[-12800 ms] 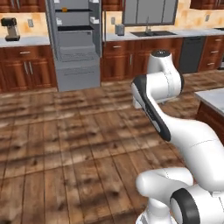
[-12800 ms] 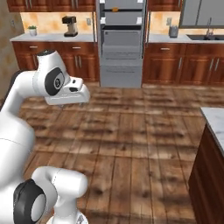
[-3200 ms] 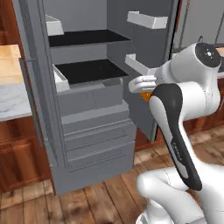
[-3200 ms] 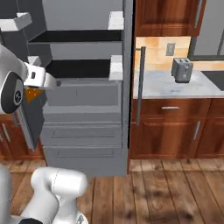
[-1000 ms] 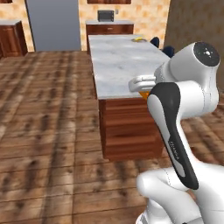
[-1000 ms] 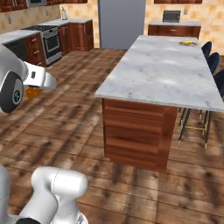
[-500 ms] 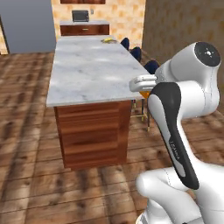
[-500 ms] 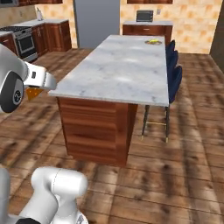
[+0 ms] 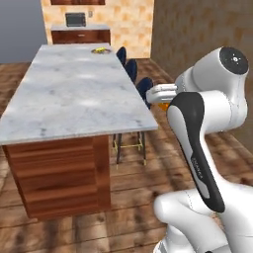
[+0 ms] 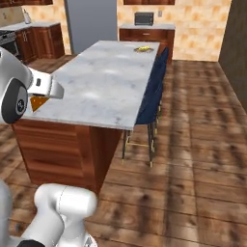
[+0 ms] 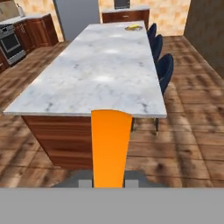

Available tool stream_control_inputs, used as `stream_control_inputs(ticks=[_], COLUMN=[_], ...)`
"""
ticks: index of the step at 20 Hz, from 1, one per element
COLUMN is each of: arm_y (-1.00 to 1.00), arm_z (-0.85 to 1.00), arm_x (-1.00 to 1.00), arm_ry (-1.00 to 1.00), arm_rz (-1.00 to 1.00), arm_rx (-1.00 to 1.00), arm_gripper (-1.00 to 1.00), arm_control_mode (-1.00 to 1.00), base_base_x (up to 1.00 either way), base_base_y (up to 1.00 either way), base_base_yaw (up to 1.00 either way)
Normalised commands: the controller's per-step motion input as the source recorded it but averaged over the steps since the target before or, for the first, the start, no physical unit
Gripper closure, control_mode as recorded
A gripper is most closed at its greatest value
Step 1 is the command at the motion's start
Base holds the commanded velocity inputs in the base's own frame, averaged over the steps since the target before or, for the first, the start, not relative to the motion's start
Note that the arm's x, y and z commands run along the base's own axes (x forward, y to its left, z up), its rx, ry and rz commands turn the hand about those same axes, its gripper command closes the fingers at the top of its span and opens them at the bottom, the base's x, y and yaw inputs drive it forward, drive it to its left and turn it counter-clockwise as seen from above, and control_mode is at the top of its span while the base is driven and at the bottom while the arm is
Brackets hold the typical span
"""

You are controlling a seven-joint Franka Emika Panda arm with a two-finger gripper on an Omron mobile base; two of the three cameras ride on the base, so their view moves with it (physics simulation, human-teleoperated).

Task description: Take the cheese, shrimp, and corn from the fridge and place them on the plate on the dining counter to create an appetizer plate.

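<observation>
A long marble dining counter (image 11: 100,65) on wood flooring (image 11: 192,144); the gripper (image 11: 111,181) is clamped on orange cheese (image 11: 110,144).

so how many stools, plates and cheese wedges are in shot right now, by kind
blue stools: 3
plate: 1
cheese wedge: 1
total: 5

My arm (image 9: 207,118) is glossy white, built of rounded, bulbous segments. A dark grey disc caps its top joint, and a black band bearing faint lettering runs down the long link. In the right base view the joint face is dark grey with a small white dot.
</observation>
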Motion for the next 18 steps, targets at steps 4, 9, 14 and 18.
stream_control_inputs(ticks=[4, 9, 14, 18], arm_y=[0.0, 0.0, 0.0, 0.0], arm_z=[0.0, 0.0, 0.0, 0.0], arm_x=[0.0, 0.0, 0.0, 0.0], arm_ry=[0.0, 0.0, 0.0, 0.0], arm_rz=[0.0, 0.0, 0.0, 0.0], arm_rx=[0.0, 0.0, 0.0, 0.0], arm_gripper=[1.0, 1.0, 1.0, 1.0], arm_control_mode=[1.0, 1.0, 1.0, 1.0], base_base_x=[0.71, 0.7, 0.74, 0.82], base_base_y=[-1.0, -1.0, -1.0, -1.0], base_base_yaw=[0.01, 0.08, 0.19, 0.28])
